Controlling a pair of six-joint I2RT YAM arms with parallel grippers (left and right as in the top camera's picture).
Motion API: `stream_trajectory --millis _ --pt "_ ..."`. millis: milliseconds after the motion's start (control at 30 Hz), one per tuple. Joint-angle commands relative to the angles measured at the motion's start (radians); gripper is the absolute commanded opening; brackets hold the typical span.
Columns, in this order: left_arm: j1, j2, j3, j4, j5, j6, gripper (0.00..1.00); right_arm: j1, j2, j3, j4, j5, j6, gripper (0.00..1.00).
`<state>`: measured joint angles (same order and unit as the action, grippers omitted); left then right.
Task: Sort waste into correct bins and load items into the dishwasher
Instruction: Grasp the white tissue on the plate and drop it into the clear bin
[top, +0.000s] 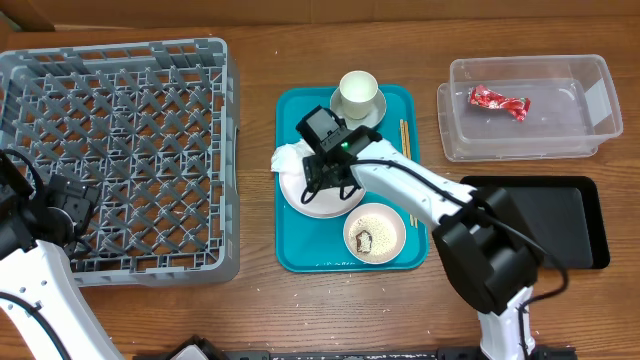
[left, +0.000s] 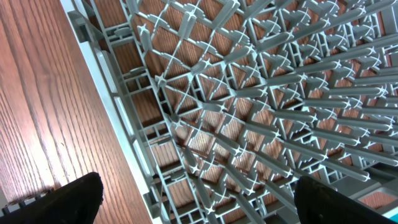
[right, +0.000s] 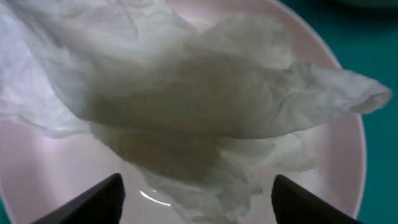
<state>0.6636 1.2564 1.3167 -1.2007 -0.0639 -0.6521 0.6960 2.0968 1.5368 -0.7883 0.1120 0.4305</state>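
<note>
Your right gripper (top: 330, 190) covers the plate (top: 318, 209) overhead; its wrist view shows the napkin (right: 205, 106) between its open jaws; left gripper (left: 196, 193) open too.

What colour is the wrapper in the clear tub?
The wrapper is red; overhead view shows it best.

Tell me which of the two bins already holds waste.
The clear plastic tub at the far right: the red foil wrapper lies inside it. The black tray nearer the robot shows no waste in its visible part.
</note>
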Motion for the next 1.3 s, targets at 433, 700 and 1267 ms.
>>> stream_trajectory --millis 433,700,1267 --pt "0.004 -0.013 0.023 0.0 0.002 -0.006 1.0 -0.006 -0.034 0.171 -0.209 0.032 0.098 0.04" --pt "0.004 -0.013 0.023 0.0 0.002 -0.006 1.0 -0.1 -0.193 0.393 -0.4 0.169 0.121 0.04" --pt "0.004 -0.013 0.022 0.0 0.002 -0.006 1.0 -0.682 -0.272 0.407 -0.367 0.159 0.258 0.05"
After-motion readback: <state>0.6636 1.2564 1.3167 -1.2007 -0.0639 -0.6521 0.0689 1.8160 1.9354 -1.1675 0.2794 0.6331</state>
